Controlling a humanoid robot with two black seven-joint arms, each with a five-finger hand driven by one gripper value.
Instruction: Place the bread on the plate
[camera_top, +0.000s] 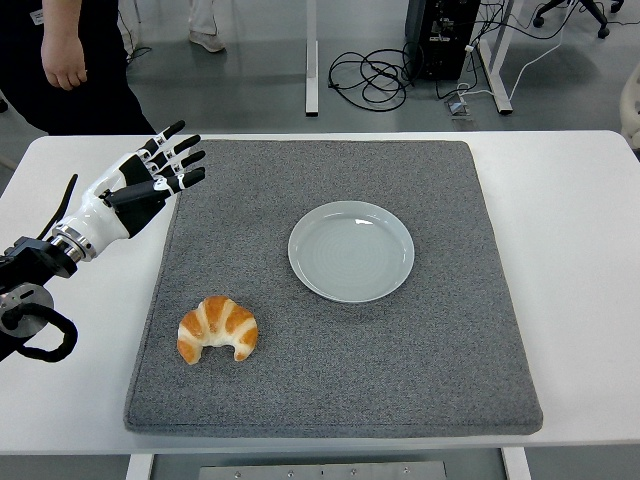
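The left hand hangs over the far left edge of the grey mat, its fingers spread and straight, holding nothing. The right arm is out of view. The bread, a croissant, lies on the mat nearer the robot than the fingers and slightly to their right, with its curved back toward them and its two tips pointing toward the near edge of the surface. The plate sits empty, well to the right of the fingers and a little nearer than they are, apart from the bread. A person stands beyond the far side of the surface, one hand hanging in the picture's top left.

The step in hand looks like the reach toward the bread, with no contact made yet. To do it well, the hand should travel back toward the robot, come down from above with the fingers kept wide, and close across the thick middle of the croissant rather than on a tip, which would probably let it pivot. A light squeeze should do; the crust looks flaky, though the view is too coarse to be sure how soft it is. Lift it clear of the mat before carrying it right to the plate.
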